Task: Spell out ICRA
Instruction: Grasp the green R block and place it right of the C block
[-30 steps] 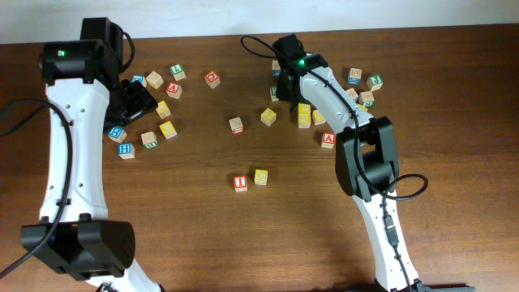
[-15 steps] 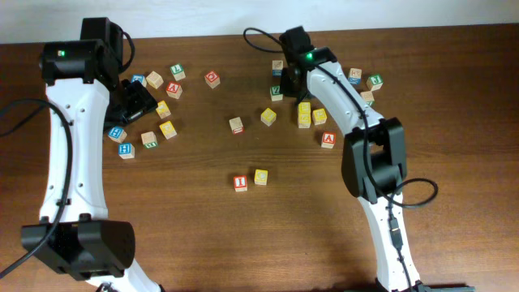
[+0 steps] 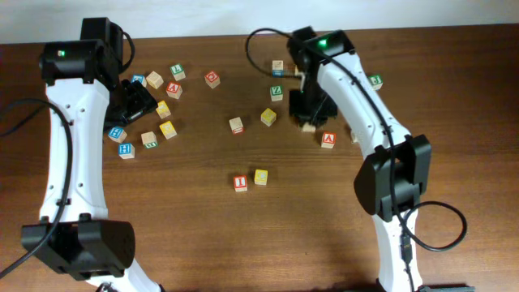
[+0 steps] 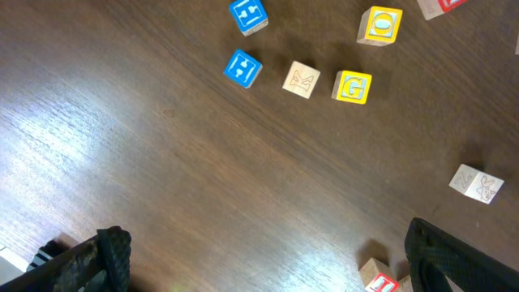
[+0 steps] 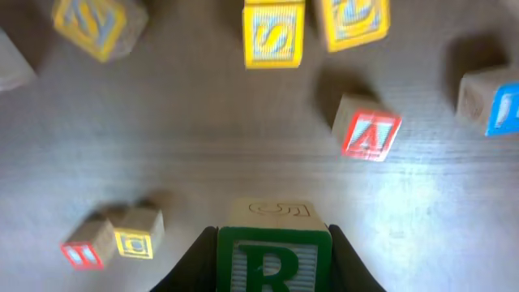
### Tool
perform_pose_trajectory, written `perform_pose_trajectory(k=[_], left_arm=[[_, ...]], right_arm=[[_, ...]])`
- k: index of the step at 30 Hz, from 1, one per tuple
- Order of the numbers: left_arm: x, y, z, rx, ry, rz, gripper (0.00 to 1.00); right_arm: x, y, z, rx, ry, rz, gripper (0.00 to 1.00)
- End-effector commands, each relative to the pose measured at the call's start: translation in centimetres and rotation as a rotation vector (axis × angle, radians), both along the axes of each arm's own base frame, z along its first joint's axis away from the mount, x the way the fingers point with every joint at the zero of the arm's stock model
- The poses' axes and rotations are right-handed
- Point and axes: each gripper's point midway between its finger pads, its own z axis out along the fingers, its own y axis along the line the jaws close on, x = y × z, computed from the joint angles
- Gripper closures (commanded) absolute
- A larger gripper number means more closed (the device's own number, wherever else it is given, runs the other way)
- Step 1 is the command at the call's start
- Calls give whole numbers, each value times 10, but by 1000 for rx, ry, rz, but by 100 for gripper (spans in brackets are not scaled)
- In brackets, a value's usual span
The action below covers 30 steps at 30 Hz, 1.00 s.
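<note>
A green R cube sits between the fingers of my right gripper, which is shut on it. Overhead, the right gripper hangs over the right-hand cluster and mostly hides the cube. The red I cube and yellow C cube stand side by side at mid-table; the right wrist view shows the I cube and C cube at lower left. A red A cube lies right of the gripper, also seen as the A cube. My left gripper is open and holds nothing.
Loose cubes lie at the back left around the left gripper: two blue cubes, a plain cube, a yellow G cube. Another red A cube is there. A yellow S cube and a green cube lie near the right gripper.
The right gripper has closed on the green R cube and shifted from the back of the cluster toward the front right. The left arm has not moved.
</note>
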Motion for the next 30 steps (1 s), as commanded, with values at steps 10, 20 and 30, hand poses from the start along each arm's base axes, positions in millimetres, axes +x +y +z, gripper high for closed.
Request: perform_pose_trajectory(k=[10,20,30], left_arm=[[0,2,-1,12,7,-4,1],[0,2,-1,12,7,-4,1],[0,3,-1,12,7,-2,1]], right_arm=[[-95,55,-70,-28,236,137,79],[-88,72,-87,-9,168,138,75],[-88,68,-98,-22,161,139,62]])
